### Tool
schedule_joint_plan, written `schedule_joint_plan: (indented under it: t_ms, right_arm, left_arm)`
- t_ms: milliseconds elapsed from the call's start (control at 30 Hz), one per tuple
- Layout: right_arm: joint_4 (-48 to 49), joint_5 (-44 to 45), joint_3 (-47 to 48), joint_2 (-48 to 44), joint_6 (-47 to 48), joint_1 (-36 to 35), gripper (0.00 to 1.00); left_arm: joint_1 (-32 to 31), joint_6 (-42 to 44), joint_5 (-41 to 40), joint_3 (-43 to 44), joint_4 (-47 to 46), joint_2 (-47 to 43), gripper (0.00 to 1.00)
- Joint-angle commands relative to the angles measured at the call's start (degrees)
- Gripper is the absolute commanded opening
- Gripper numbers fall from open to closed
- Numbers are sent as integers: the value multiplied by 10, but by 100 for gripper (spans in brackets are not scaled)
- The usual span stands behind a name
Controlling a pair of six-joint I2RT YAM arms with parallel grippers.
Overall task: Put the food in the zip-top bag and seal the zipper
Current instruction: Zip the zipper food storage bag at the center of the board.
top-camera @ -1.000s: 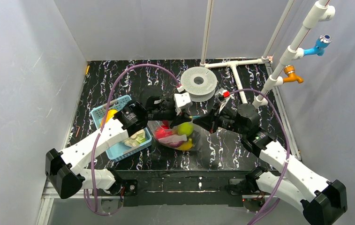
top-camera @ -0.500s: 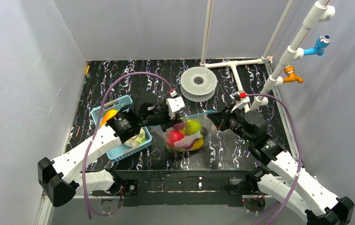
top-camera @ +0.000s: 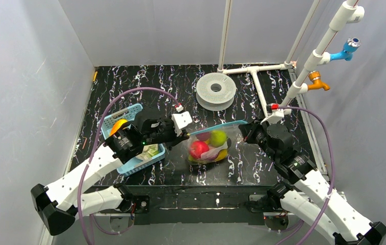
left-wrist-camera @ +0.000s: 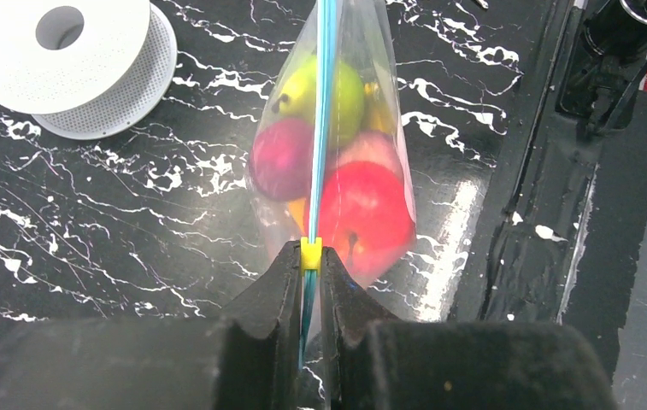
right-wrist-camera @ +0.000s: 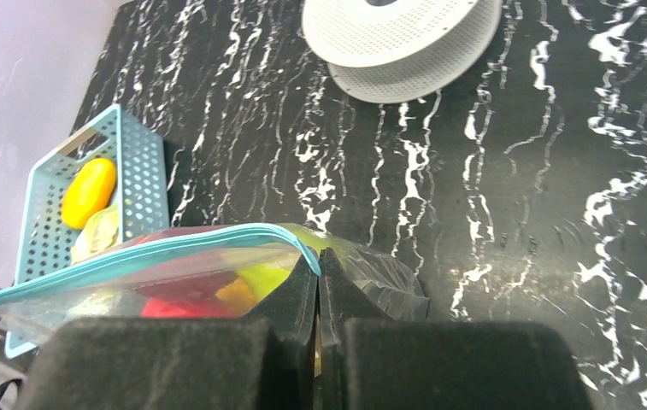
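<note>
The clear zip-top bag [top-camera: 208,148] hangs between my two grippers over the table's middle, holding a red round fruit [top-camera: 198,148], a green piece [top-camera: 217,137], a purple one and something yellow. Its light-blue zipper [top-camera: 220,125] runs taut from gripper to gripper. My left gripper [top-camera: 185,133] is shut on the zipper's left end, at the small yellow slider [left-wrist-camera: 310,254]. My right gripper [top-camera: 247,131] is shut on the zipper's right end [right-wrist-camera: 309,253]. The bag also shows in the left wrist view [left-wrist-camera: 328,154] and the right wrist view [right-wrist-camera: 174,282].
A blue lattice basket [top-camera: 110,122] at the left holds an orange-yellow fruit [top-camera: 118,125] and a pale-green cabbage [top-camera: 150,151]. A white filament spool [top-camera: 215,90] lies behind the bag. White pipes [top-camera: 259,81] run along the back right.
Both grippers have pulled apart. The left one slid left along the zipper, which now runs stretched and flat. The bag has shifted right.
</note>
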State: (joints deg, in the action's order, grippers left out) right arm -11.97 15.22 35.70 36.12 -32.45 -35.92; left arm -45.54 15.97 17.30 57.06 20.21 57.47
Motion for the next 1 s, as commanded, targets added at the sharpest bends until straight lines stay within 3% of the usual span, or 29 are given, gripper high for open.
schedule_joint_plan:
  t_ms: [0, 233, 433, 700, 833, 933, 967]
  right_arm:
    - [-52, 146, 23, -21, -6, 14, 1]
    - [-75, 157, 29, -41, -9, 14, 1]
    - [-116, 141, 52, -55, 5, 14, 1]
    - [-142, 60, 86, -72, 37, 14, 1]
    - [-206, 67, 127, -6, -7, 13, 1]
    - [-266, 100, 167, 82, -35, 16, 1]
    - [-285, 109, 181, 111, -41, 17, 1]
  left_arm:
    - [8, -14, 0, -2, 65, -28, 0]
    - [8, -38, 45, 22, 109, -38, 0]
    - [8, -69, 134, 68, 153, -29, 0]
    - [8, -117, 183, 103, 166, -30, 0]
    - [8, -166, 108, 92, 156, -10, 0]
    - [14, -227, 8, 77, 153, 21, 13]
    - [19, -239, 0, 77, 156, 35, 12]
